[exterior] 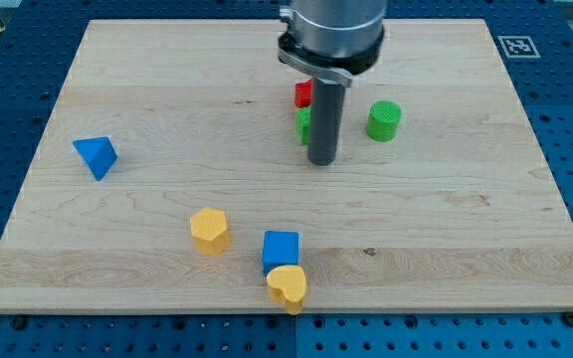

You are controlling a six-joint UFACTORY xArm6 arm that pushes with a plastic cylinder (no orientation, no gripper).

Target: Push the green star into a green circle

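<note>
Two green blocks up top: the tip (321, 160) sits just short of the half-hidden green star (303, 123), green circle (384, 120) just right; no fingers here, only a rod.

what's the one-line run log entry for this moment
tip: just right of partly hidden green block | green cylinder block: right, apart | red block: behind rod

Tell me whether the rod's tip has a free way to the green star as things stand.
Probably yes. My tip sits right beside the green star, which shows partly behind the rod on the view's left, with no block between them. The green circle lies on the view's right.
</note>
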